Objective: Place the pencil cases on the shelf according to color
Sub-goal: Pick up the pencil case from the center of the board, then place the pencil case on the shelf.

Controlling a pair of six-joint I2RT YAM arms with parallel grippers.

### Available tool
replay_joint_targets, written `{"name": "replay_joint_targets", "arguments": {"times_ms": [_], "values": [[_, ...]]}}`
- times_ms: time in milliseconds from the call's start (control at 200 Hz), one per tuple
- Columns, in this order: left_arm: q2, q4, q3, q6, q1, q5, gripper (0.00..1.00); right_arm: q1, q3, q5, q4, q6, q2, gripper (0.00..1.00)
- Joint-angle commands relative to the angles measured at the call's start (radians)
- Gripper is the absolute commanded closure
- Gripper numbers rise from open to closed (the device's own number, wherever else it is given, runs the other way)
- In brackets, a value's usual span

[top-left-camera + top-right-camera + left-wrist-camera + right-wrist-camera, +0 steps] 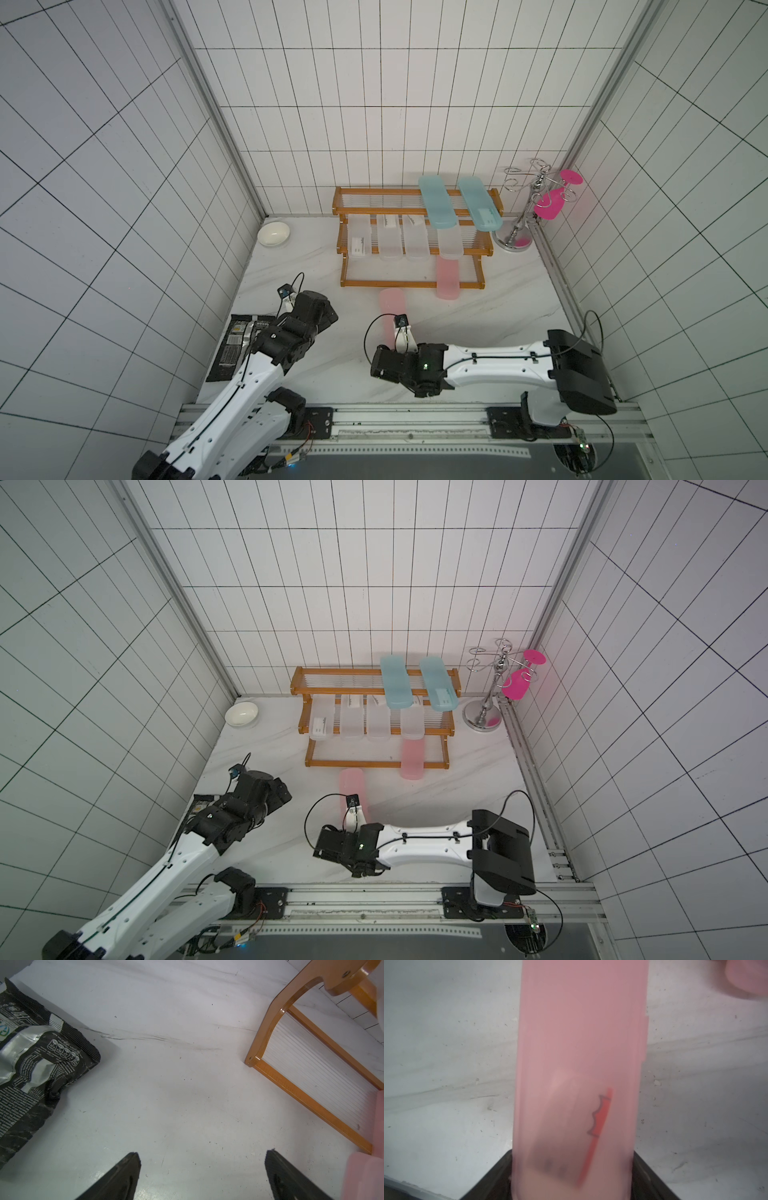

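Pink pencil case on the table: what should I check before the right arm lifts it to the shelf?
1. Pink pencil case sits between the right gripper fingers, one on each side: ok.
2. Grip firm on it: cannot tell.
3. Free room on the shelf bottom tier beside the other pink case: ok.
4. Left gripper open, empty, off to the side: ok.
5. Teal cases on the top tier, clear cases on the middle tier: ok.
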Motion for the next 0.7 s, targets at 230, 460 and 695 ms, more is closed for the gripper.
{"name": "replay_joint_targets", "arguments": {"times_ms": [230,460,695], "values": [[0.062,0.081,0.089,0.037,0.003,-0.025,0.02,-0.152,0.021,-0.139,0.153,-0.165,0.026,0.39],[0.135,0.098,0.130,0.053,0.021,-0.036,0.02,-0.259,0.131,-0.185,0.160,-0.225,0.151,0.40],[0.158,0.149,0.116,0.084,0.076,0.011,0.02,-0.330,0.251,-0.173,0.150,-0.285,0.245,0.41]]}}
